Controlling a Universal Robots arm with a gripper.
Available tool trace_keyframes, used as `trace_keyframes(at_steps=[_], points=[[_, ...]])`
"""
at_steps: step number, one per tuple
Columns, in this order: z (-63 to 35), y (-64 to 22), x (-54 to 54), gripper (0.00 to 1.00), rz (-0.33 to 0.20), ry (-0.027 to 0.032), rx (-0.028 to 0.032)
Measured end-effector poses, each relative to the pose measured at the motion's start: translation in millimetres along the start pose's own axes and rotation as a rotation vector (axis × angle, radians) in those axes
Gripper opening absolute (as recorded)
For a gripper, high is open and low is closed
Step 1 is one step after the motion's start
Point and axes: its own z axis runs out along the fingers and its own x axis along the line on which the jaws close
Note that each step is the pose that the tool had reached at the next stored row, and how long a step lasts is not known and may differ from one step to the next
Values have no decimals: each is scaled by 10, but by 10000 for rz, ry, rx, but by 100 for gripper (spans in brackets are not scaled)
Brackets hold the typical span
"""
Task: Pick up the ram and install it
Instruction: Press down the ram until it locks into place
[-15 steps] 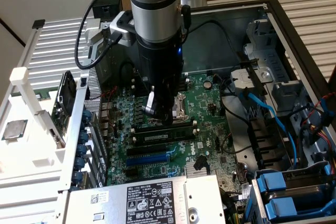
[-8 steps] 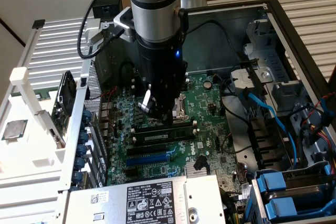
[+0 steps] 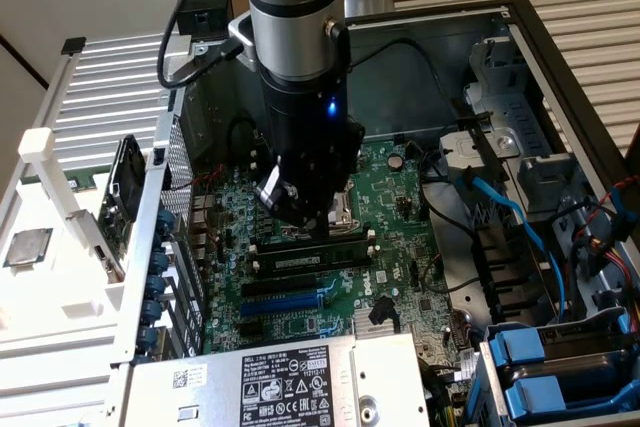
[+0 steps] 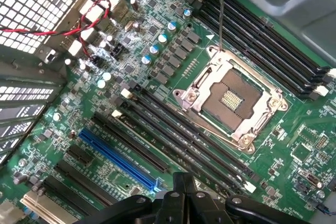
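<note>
We can see the dark tips of the pincer (image 3: 318, 219) in the exterior view, just above the ram: they show below the arm's dark wrist body, which hides part of the processor socket behind it. In the wrist view the pincer (image 4: 181, 195) shows as black fingers drawn together at the picture's edge, nothing between them, so we take it as pressed together and empty.

The ram (image 3: 305, 258) is hard to make out; in the exterior view it appears as a long dark stick with a pale label lying in a slot between white end clips, just below the pincer. We cannot tell from either view whether it is fully seated or whether the clips are latched.

The open computer case (image 3: 560, 67) holds the green motherboard (image 3: 400, 197). On the board, the wrist view shows the bare CPU socket (image 4: 231, 98) with its metal frame and a thin lever (image 4: 221, 19) standing up, flanked by rows of long black memory slots (image 4: 178, 135), and a blue expansion slot (image 4: 118, 161) nearer the case's perforated wall. Red and black wires (image 4: 79, 24) run by that wall.

Toward the exterior view's right, blue cables (image 3: 510, 212) and blue drive-bay tabs (image 3: 540, 377) sit in the case, partly cut off. A labelled silver power supply (image 3: 290, 382) is cut off at the lower edge.
</note>
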Motion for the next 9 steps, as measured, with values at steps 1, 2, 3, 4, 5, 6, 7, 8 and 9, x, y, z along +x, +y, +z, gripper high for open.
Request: trace_keyframes(at_steps=[1,2,3,4,5,6,7,8,9], points=[[0,0,0,11,227,4,3],[0,0,0,11,455,9,6],[0,0,0,11,558,11,8],[0,0,0,11,674,13,9],[0,0,0,11,897,18,13],[0,0,0,11,1116,22,16],[0,0,0,11,1221,24,17],[0,0,0,11,1328,26,19],[0,0,0,11,1539,31,22]])
